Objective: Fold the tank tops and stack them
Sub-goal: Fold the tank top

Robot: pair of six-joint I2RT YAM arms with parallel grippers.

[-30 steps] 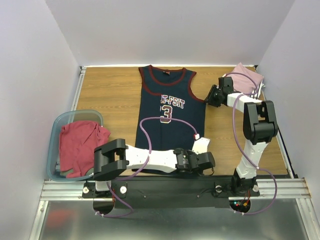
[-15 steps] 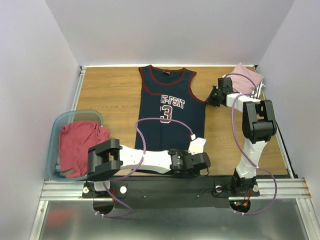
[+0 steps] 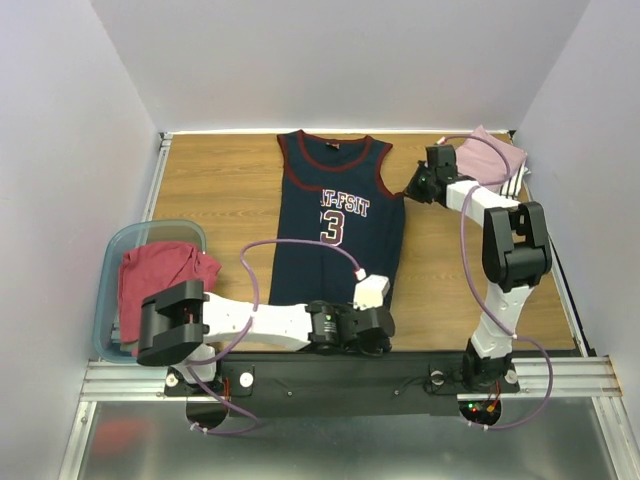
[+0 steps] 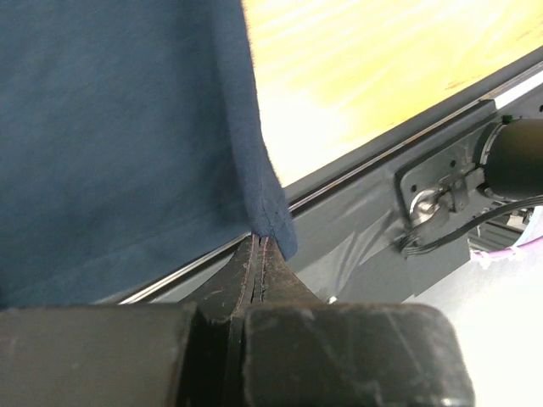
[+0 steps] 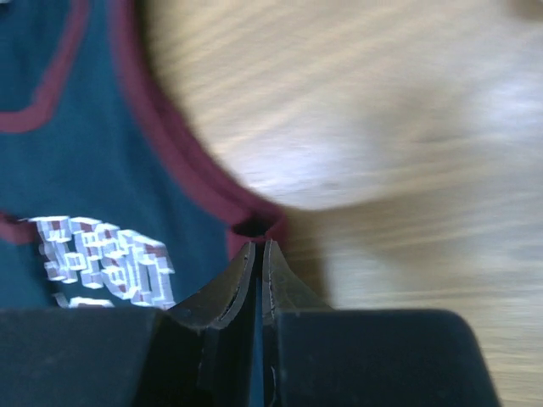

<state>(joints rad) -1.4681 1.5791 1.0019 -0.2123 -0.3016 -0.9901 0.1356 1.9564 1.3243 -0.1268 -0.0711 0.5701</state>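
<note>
The navy jersey [image 3: 335,215] with maroon trim and a white-edged maroon "3" lies flat in the middle of the table, neck to the back. My left gripper [image 3: 388,322] is shut on its lower right hem corner; in the left wrist view [image 4: 261,242] the navy hem [image 4: 265,203] sits pinched between the fingertips. My right gripper [image 3: 410,189] is shut on the maroon armhole trim at the jersey's right side, as the right wrist view [image 5: 259,244] also shows. A dusty pink top [image 3: 492,157] lies folded at the back right. Red tops [image 3: 155,285] lie in the tub.
A translucent teal tub [image 3: 112,262] stands at the left edge of the table. A white striped cloth edge [image 3: 521,178] peeks out under the pink top. The black base rail [image 3: 330,375] runs along the near edge. Grey walls close in the left, right and back.
Both grippers have moved left, dragging the jersey's right edge with them; the jersey's right side now lies further left and the garment looks narrower.
</note>
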